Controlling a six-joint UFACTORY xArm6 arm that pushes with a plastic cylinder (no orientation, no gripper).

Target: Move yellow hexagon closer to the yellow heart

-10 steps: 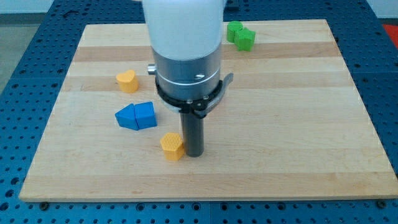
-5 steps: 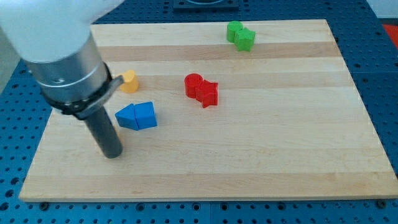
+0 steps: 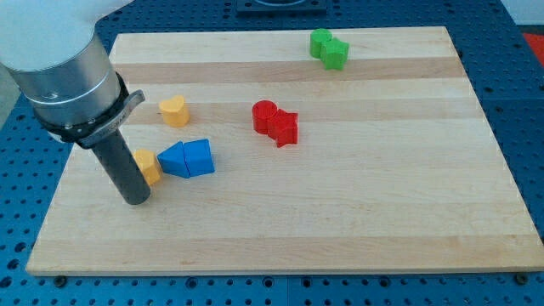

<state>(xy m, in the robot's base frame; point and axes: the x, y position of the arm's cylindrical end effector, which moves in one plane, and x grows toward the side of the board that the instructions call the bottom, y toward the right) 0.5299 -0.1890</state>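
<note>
my tip rests on the wooden desk near the view's bottom left; there is no claw on this rod. just behind it, the yellow hexagon is partly hidden by the rod and touches the blue blocks. farther up lies the yellow heart, apart from the hexagon. the red blocks sit mid-desk, the green blocks at the far edge.

You're looking at a lab bench: a wooden board is sitting on a blue perforated table, holes showing from 3 to 9 o'clock.
</note>
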